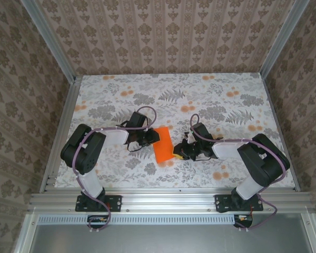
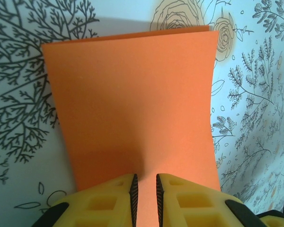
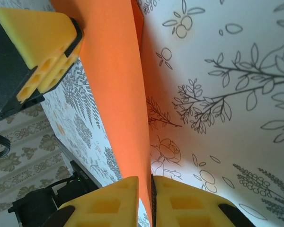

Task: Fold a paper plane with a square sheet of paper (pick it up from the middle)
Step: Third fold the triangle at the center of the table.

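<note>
The square sheet of paper [image 1: 162, 145] is bright orange and lies doubled over into a rectangle mid-table, not in the shape of a paper plane. My left gripper [image 1: 154, 136] is at its upper left edge. In the left wrist view the sheet [image 2: 132, 94] spreads flat ahead, and the left gripper [image 2: 146, 178] sits low over its near edge, jaws a narrow gap apart, clamping nothing. My right gripper [image 1: 177, 153] is at the lower right edge. There the sheet [image 3: 116, 94] runs edge-on between the jaws of the right gripper [image 3: 145, 179], not yet shut on it. A yellow left finger [image 3: 42, 38] touches the far edge.
The floral tablecloth [image 1: 105, 95] covers the table. Aluminium rails [image 1: 168, 200] run along the near edge and up the sides, with patterned walls behind. Both arms' elbows lie low over the near half of the table.
</note>
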